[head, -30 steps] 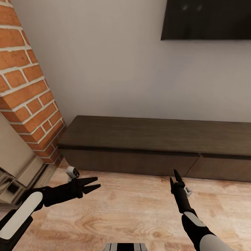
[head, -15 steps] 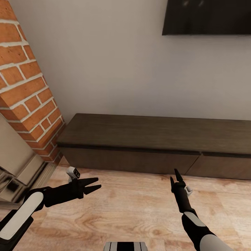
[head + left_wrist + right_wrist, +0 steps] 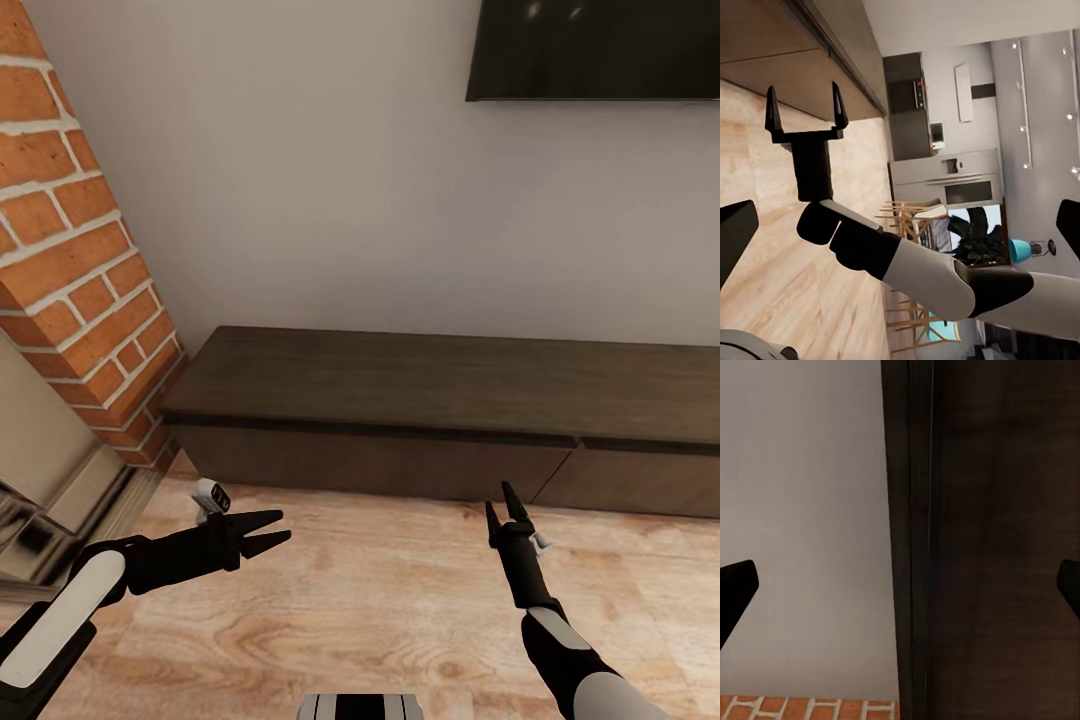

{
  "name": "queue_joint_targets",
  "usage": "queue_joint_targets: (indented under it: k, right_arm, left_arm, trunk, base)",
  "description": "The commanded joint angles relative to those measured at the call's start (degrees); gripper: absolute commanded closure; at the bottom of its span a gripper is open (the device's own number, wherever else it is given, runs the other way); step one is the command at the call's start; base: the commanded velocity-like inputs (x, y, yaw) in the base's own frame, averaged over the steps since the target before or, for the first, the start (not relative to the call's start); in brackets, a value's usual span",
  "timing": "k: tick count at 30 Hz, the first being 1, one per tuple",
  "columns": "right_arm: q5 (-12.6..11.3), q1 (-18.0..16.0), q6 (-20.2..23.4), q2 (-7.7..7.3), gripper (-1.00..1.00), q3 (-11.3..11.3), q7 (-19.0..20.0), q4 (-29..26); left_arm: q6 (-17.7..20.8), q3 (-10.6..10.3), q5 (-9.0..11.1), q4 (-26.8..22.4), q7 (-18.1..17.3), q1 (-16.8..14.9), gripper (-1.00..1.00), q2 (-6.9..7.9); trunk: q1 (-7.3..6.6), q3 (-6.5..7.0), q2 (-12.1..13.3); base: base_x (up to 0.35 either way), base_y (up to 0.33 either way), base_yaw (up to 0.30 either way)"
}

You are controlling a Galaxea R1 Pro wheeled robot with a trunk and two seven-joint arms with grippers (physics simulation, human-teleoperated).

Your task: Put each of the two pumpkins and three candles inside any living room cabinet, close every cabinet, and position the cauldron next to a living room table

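Observation:
The cabinet (image 3: 440, 395) is a long, low dark-brown unit against the white wall, and both fronts in view sit flush and shut. My left gripper (image 3: 272, 531) hovers open over the wood floor, short of the cabinet's left end. My right gripper (image 3: 503, 500) points at the cabinet front, open and empty. It shows from the side in the left wrist view as the right gripper (image 3: 804, 111), with the cabinet (image 3: 787, 45) just beyond. The right wrist view faces the cabinet's front and top edge. The pumpkins, candles, cauldron and table are out of view.
A red brick chimney (image 3: 70, 270) with a stone-coloured fireplace base (image 3: 50, 470) stands close on the left. A dark television (image 3: 600, 50) hangs above the cabinet. The wood floor (image 3: 390, 600) lies between me and the cabinet. A distant kitchen with a fridge (image 3: 960, 180) shows in the left wrist view.
The whole head view shifted slightly a second ago, so the camera moved. Both arms keep nearly the same pose, and both grippers stay open.

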Motion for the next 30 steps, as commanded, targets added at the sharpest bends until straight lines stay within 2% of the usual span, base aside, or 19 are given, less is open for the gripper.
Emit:
queue_joint_targets:
  k: [1,10,30]
  right_arm:
    - [-0.35,-0.02,0.64,0.00,-1.00,-0.01,0.22,0.03]
    - [-0.35,-0.04,0.65,0.00,-1.00,0.00,0.32,0.03]
    - [-0.35,-0.01,0.63,0.07,-1.00,0.00,0.17,0.03]
  left_arm:
    - [0.14,-0.08,-0.02,0.02,-0.23,-0.04,-1.00,0.04]
    - [0.14,-0.10,-0.02,0.01,-0.23,-0.04,-1.00,0.02]
    - [0.14,-0.10,-0.02,0.01,-0.23,-0.04,-1.00,0.02]
  trunk:
    - [-0.01,-0.04,-0.02]
    - [-0.01,-0.04,-0.02]
    - [-0.01,-0.04,-0.02]
  base:
    - [0.020,0.000,0.000]
    - [0.056,0.000,0.000]
    - [0.134,0.000,0.000]
